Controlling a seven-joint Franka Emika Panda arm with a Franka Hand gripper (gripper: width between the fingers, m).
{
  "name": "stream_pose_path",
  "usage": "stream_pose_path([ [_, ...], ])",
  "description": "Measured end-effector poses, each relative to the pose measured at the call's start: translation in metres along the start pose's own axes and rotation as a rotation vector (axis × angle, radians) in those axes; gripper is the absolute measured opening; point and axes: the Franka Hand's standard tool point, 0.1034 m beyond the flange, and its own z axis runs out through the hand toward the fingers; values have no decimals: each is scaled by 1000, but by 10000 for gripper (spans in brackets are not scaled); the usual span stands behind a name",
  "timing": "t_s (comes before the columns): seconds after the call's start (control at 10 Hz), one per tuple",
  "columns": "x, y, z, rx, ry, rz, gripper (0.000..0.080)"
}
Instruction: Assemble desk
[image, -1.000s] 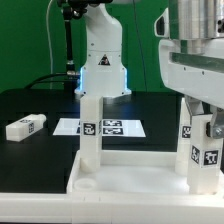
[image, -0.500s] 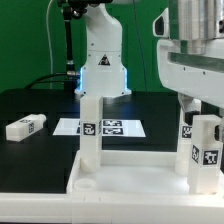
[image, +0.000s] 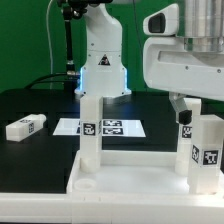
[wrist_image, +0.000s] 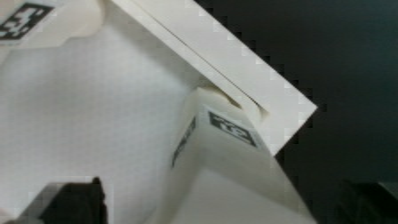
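The tabletop (image: 135, 172) is cut off at the exterior view's bottom and right edges, and the wrist view is pretty blurry. It lies flat on the black table (image: 40, 150), long side running across the view, with the left leg (image: 92, 135) and right leg (image: 205, 150) standing upright in it. The arm hangs straight down over the right leg, gripper (wrist_image: 228, 200) fingers spread wide, not clamped on it

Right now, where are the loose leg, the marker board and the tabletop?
loose leg (image: 24, 127): exterior view, middle of its upper face.
marker board (image: 122, 127): exterior view, on its tagged face.
tabletop (image: 135, 157): exterior view, on the far raised rim.
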Motion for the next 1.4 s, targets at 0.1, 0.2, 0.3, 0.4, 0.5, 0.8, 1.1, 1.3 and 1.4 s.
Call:
stream_pose_path([
  [0.1,0,0,0,0,0,-89,649],
  [0.2,0,1,0,-5,4,-167,649],
  [0.3,0,1,1,-21,16,-250,649],
  [0.4,-2,1,2,-36,28,-341,649],
  [0.5,-4,0,2,-45,32,-420,649],
  [0.8,-6,-3,2,-50,31,-685,649],
  [1.1,-3,-2,2,-52,33,-930,649],
  [1.3,-3,-2,2,-60,34,-1012,649],
  [1.4,-4,-3,2,-60,34,-1016,527],
])
